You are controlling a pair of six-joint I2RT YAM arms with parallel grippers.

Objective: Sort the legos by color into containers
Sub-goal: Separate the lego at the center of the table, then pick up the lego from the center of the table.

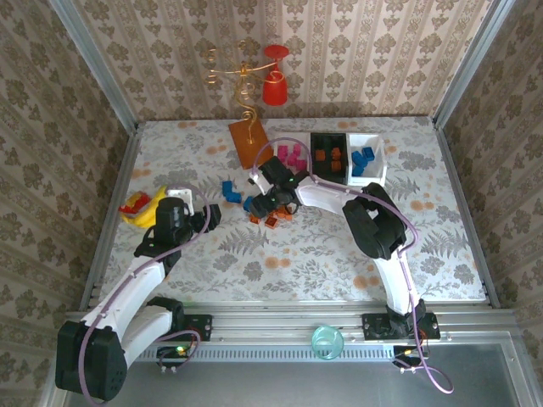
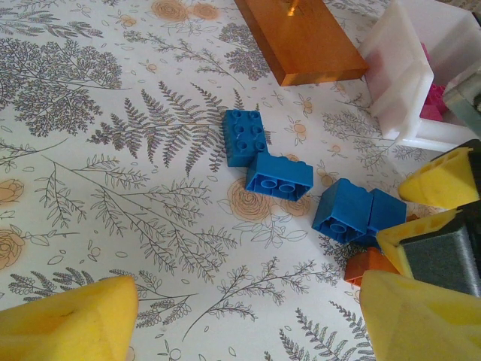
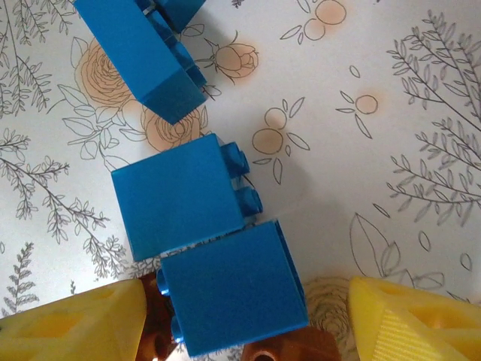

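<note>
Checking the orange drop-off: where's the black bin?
Top view: the black bin sits at the far side, right of centre, just left of the white bin with blue legos.

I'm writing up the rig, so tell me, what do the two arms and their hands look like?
The left arm and right arm have white links, black joints and a looping lilac cable. The left hand and right hand are black with yellow wedge-shaped fingers.

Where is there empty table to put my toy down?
The near table between the left arm and right arm is bare, so is the right side below the bins. Crowded mid-table around the loose legos and right gripper.
</note>
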